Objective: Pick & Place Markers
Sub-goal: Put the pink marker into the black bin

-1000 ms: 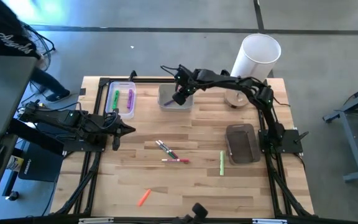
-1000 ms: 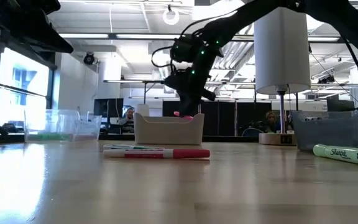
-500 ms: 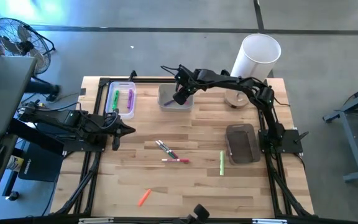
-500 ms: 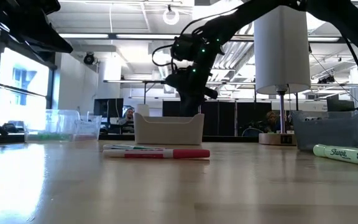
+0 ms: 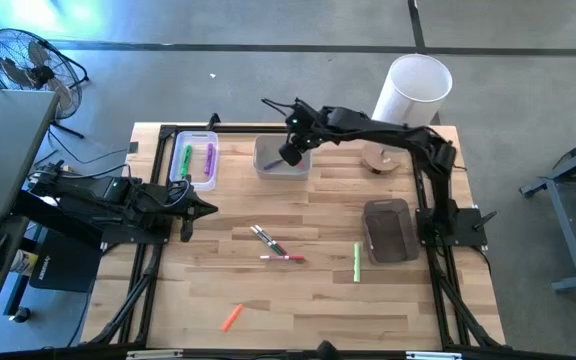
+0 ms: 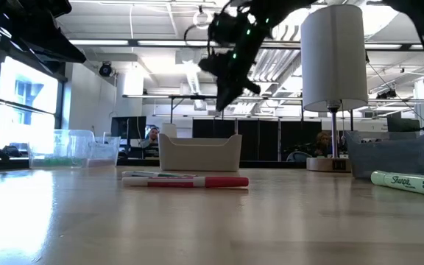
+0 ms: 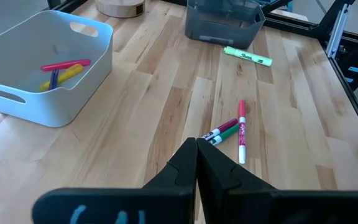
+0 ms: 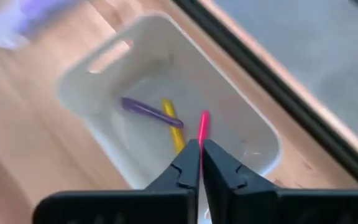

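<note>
My right gripper [image 8: 200, 144] is shut and hangs with nothing in it above the white bin [image 5: 268, 150] at the table's far middle. In the bin lie a pink marker [image 8: 202, 127], a yellow marker [image 8: 174, 130] and a purple marker [image 8: 145, 111]. On the table lie a small cluster of markers [image 5: 266, 241], a pink one [image 5: 282, 258], a green one [image 5: 357, 262] and an orange one [image 5: 231, 318]. My left gripper [image 5: 208, 208] waits shut at the table's left, held above the wood.
A clear bin [image 5: 196, 160] at the far left holds a green and a purple marker. A dark grey bin [image 5: 389, 230] stands at the right. A white cylinder [image 5: 413, 90] on a round wooden base [image 5: 378, 160] rises at the far right. Black rails edge the table.
My right gripper has risen from the white bin's mouth to well above it. The pink marker that showed at its fingertips over the bin a second ago is gone from them and lies inside the bin.
</note>
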Robot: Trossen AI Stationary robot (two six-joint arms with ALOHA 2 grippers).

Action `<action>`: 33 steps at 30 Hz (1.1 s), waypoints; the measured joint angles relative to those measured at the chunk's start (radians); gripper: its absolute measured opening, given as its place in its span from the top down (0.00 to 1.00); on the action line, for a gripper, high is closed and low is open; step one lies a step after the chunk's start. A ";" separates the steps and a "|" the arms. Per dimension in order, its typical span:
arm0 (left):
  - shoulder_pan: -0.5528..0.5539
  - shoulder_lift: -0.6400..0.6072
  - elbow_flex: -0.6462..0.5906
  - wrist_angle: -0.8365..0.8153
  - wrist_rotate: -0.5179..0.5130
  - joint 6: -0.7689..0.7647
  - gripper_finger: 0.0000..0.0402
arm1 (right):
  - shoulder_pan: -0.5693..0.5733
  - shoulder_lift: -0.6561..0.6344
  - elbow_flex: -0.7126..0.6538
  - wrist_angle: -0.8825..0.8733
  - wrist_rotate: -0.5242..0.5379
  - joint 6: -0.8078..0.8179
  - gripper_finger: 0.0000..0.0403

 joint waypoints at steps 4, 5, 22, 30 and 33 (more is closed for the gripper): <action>0.000 0.000 0.000 0.000 0.000 0.000 1.00 | 0.050 -0.094 0.000 -0.050 0.048 0.022 0.98; 0.000 0.000 0.000 0.000 0.000 0.000 1.00 | 0.067 -0.114 0.000 -0.068 0.062 0.026 0.98; 0.000 0.000 0.000 -0.007 -0.003 0.000 0.78 | 0.442 -0.227 -0.050 -0.244 0.298 0.323 1.00; 0.000 0.046 0.010 0.009 -0.001 -0.078 0.74 | 0.557 -0.300 -0.299 -0.117 0.325 0.488 1.00; 0.000 0.118 0.043 0.007 -0.004 -0.105 0.74 | 0.588 -0.356 -0.413 -0.001 0.324 0.495 1.00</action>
